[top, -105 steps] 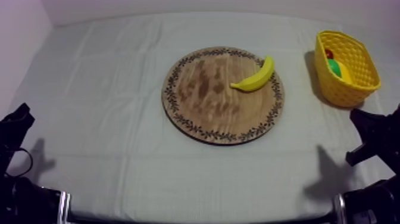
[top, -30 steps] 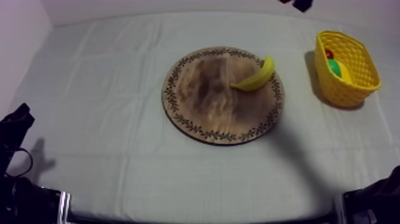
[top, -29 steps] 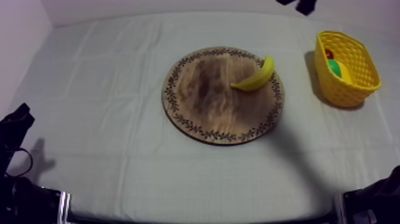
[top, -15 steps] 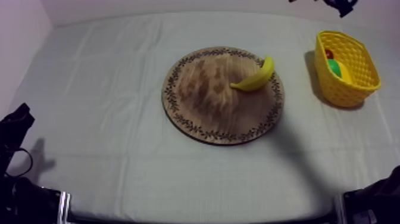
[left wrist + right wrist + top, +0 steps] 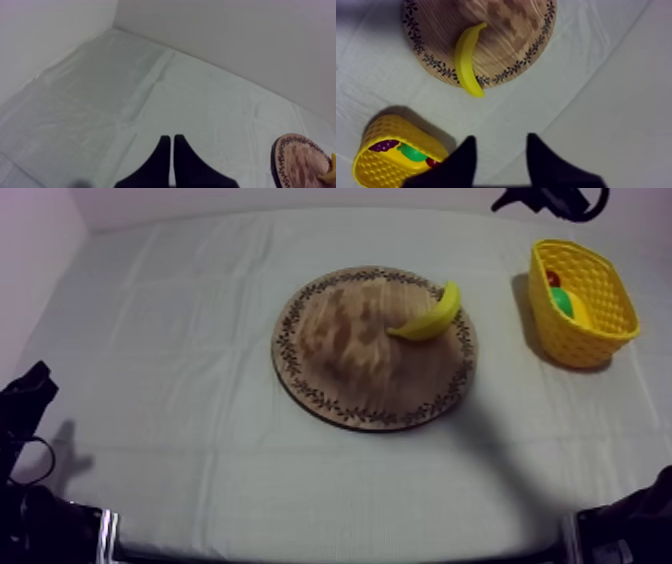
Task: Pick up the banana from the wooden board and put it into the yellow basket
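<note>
While the left arm sits low at its own side, left pincer (image 5: 172,139): fingers pressed together in a narrow wedge, nothing held, above bare cloth.
Worktop (image 5: 180,338): covered by grey-white cloth.
Wooden board (image 5: 345,363): round, patterned rim, lying flat near the middle of the worktop.
Banana (image 5: 431,315): on the board at its right edge, one end reaching over the rim; not gripped by either pincer.
Yellow basket (image 5: 585,348): at the right side of the worktop, well apart from the board; holds grapes (image 5: 383,146), a green toy fruit (image 5: 411,151) and a small red fruit (image 5: 552,278).
Right arm (image 5: 545,200): enters at the upper right, beyond the basket.
Right pincer (image 5: 501,145): fingers spread, nothing between them, raised above the cloth beside the basket, apart from the banana.
</note>
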`<state>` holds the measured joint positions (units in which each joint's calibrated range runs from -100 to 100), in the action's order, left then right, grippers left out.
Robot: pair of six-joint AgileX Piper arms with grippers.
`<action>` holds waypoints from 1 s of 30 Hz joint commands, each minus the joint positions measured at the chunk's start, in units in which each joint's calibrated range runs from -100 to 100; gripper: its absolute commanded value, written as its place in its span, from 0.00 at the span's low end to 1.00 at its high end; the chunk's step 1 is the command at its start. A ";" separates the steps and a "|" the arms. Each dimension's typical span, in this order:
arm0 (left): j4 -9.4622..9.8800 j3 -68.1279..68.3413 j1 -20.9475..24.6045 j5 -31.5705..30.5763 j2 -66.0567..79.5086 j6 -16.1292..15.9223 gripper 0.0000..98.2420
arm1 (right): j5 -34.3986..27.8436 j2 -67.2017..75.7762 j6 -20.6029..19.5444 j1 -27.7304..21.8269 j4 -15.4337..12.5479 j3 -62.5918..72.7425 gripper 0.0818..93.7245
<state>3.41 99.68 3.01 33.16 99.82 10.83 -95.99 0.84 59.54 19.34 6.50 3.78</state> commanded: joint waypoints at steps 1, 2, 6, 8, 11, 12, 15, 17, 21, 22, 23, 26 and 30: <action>-0.01 -0.01 -0.01 -0.01 0.00 -0.01 0.00 | 0.27 -0.18 0.01 -0.22 0.09 0.08 0.61; -0.01 -0.01 -0.01 -0.01 0.00 -0.01 0.00 | 0.32 -0.28 0.13 -0.40 0.17 0.10 0.64; -0.01 -0.01 -0.01 -0.01 0.00 0.00 0.00 | 0.63 -0.68 0.40 -1.14 0.15 -0.11 0.73; -0.01 -0.01 -0.01 -0.01 0.00 -0.01 0.00 | 1.19 -0.88 -0.12 -1.52 -0.24 -0.20 0.79; -0.01 -0.01 -0.01 -0.01 0.00 -0.01 0.00 | 1.83 -1.25 -1.40 -1.90 -0.91 -0.25 0.87; -0.01 -0.01 -0.01 -0.01 0.00 -0.01 0.00 | 1.94 -1.39 -1.87 -1.94 -1.08 -0.26 0.89; -0.01 -0.01 -0.01 -0.01 0.00 -0.02 0.00 | 2.00 -1.89 -3.07 -1.92 -1.54 -0.56 0.92; -0.01 -0.01 -0.01 -0.01 0.00 -0.02 0.00 | 1.82 -2.30 -3.51 -1.77 -1.73 -1.19 0.93; -0.01 -0.01 -0.01 -0.01 0.00 -0.02 0.00 | 2.28 -3.36 -4.70 -1.21 -1.84 -3.68 0.94; -0.01 -0.01 -0.01 -0.01 0.00 -0.02 0.00 | 2.50 -3.72 -5.06 -1.02 -1.82 -4.40 0.94; -0.01 -0.01 -0.01 -0.01 0.00 -0.02 0.00 | 2.72 -4.11 -5.32 -0.86 -1.80 -5.16 0.94; -0.01 -0.01 -0.01 -0.01 0.00 -0.01 0.00 | 3.67 -5.36 -5.64 -0.56 -1.68 -7.57 0.94; -0.01 -0.01 -0.01 -0.01 0.00 0.00 0.00 | 6.12 -7.38 -5.88 -0.31 -1.45 -10.90 0.94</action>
<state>3.41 99.68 3.01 33.16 99.82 10.83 -90.18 -5.98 53.72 18.97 4.94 -6.10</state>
